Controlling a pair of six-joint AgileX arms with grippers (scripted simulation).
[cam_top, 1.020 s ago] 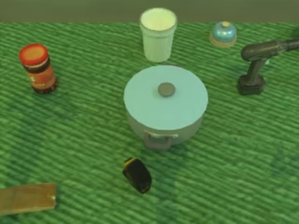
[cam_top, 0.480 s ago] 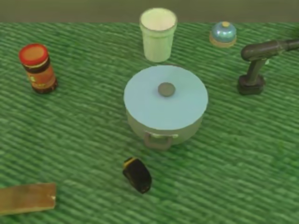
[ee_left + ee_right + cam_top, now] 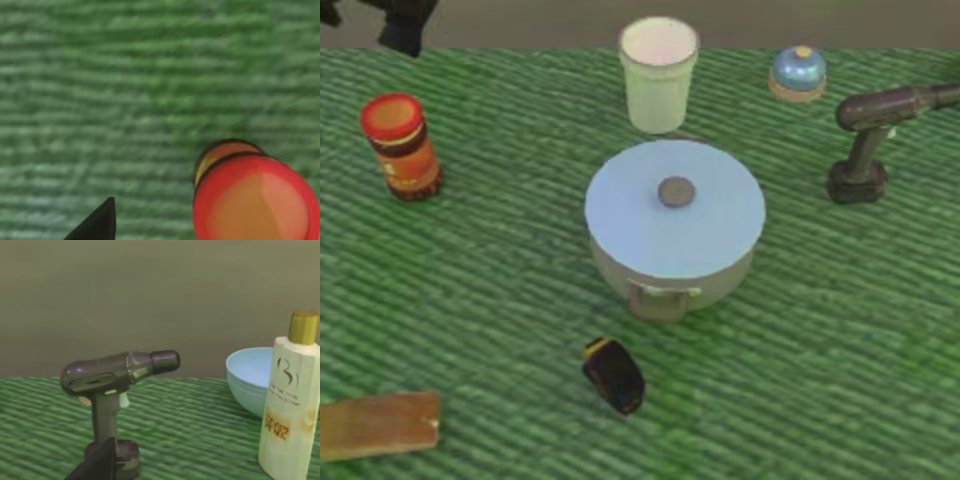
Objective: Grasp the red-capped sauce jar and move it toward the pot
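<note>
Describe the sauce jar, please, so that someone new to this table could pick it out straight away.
Start at the big grey pot with the pale-blue lid in the middle of the green table, then look toward the far left. The sauce jar stands upright there, alone. Its red cap, dark contents and orange-red label set it apart from the taller white cup.

Your left arm shows only as a dark shape at the far left corner of the top view, above the counter's back edge. One dark fingertip of your left pincer pokes into the left wrist view. One fingertip of your right pincer shows in the right wrist view.
</note>
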